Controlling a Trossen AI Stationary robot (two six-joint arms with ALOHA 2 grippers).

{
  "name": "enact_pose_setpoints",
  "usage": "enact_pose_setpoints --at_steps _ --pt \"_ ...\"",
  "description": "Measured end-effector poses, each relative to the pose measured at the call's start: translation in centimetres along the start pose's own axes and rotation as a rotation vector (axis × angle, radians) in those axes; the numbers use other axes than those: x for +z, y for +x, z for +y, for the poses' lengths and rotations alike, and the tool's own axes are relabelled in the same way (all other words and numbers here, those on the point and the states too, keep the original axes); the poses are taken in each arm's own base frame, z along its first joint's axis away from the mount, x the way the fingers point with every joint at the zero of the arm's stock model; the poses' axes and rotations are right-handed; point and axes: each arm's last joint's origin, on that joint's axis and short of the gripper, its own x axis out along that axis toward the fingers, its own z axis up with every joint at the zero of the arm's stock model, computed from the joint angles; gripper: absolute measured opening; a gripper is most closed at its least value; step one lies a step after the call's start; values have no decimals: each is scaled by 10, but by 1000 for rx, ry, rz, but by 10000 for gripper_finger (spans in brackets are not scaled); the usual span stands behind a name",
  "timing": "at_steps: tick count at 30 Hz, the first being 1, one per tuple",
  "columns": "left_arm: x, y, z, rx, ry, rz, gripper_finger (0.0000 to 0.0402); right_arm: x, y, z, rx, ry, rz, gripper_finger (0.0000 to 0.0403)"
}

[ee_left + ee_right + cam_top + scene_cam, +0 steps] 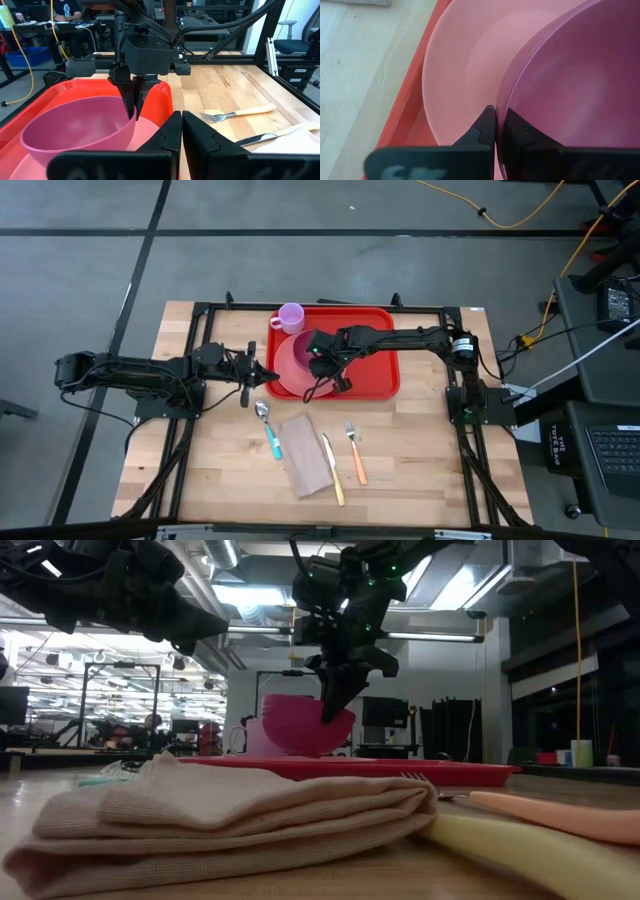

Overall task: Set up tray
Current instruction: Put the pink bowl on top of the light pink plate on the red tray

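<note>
No readable labels or writing on the table that I can see. Nearest the table's front edge I have a folded napkin [308, 467] with a yellow knife [333, 474] just beside it, an orange fork [355, 453] to the right and a blue spoon [269, 429] to the left, all on bare wood, apart from the tray [378, 372]. The tray sits at the table's far middle. On it a pink plate [460, 75] lies at its left part, and a darker pink bowl [80, 125] stands on the plate. A lilac cup [291, 317] is at the tray's far-left corner. My right gripper [134, 102] reaches over the tray from the right, jaws clamped on the bowl's rim; the wrist view shows one finger [482, 127] outside the wall, one inside. My left gripper [262, 375] hangs just beside the plate's left edge, jaws together, holding nothing, pointing at the bowl. The right arm blocks the tray's middle from above.
</note>
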Motion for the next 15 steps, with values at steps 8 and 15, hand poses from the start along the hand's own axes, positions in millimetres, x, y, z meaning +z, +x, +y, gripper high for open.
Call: enact_pose_setpoints --at_steps 8,15 --pt "0 0 0 0 0 0 8 0 0 0 4 0 -4 14" --pt "0 0 0 0 0 0 9 0 0 0 14 3 -12 14"
